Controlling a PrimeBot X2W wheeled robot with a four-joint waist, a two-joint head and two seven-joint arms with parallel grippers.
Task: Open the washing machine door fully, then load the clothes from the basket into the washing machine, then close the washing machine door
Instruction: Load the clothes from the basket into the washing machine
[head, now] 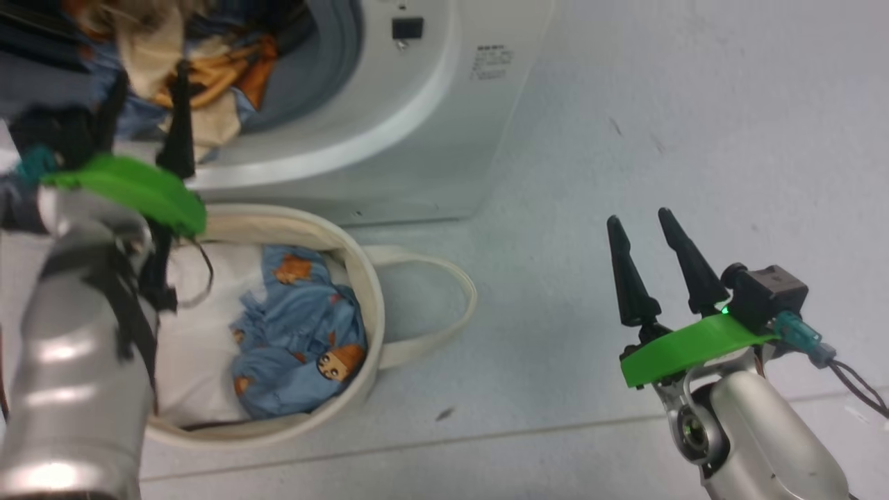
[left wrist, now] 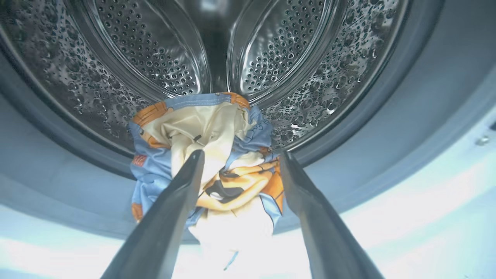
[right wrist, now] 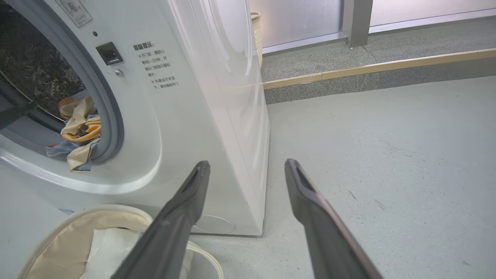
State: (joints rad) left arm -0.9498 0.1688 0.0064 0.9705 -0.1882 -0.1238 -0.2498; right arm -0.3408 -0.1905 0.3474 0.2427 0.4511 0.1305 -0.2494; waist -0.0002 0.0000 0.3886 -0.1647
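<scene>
The white washing machine [head: 389,139] stands open, its steel drum [left wrist: 162,58] ringed by a grey gasket [left wrist: 387,135]. Blue bear-print and cream clothes [left wrist: 217,155] lie heaped at the drum mouth and spill over the gasket [right wrist: 79,128]. My left gripper [head: 151,73] is open right in front of that heap, one finger on each side. The cream basket [head: 368,292] sits on the floor below the opening and holds another blue bear piece [head: 298,340] beside a plain white bundle [head: 201,347]. My right gripper [head: 640,219] hangs open over bare floor to the right. The door is out of view.
The basket's loop handle [head: 451,305] lies on the grey floor toward my right arm. In the right wrist view a raised step with a wooden edge strip [right wrist: 368,68] runs behind the machine, and a wicker bin [right wrist: 255,35] stands beside it.
</scene>
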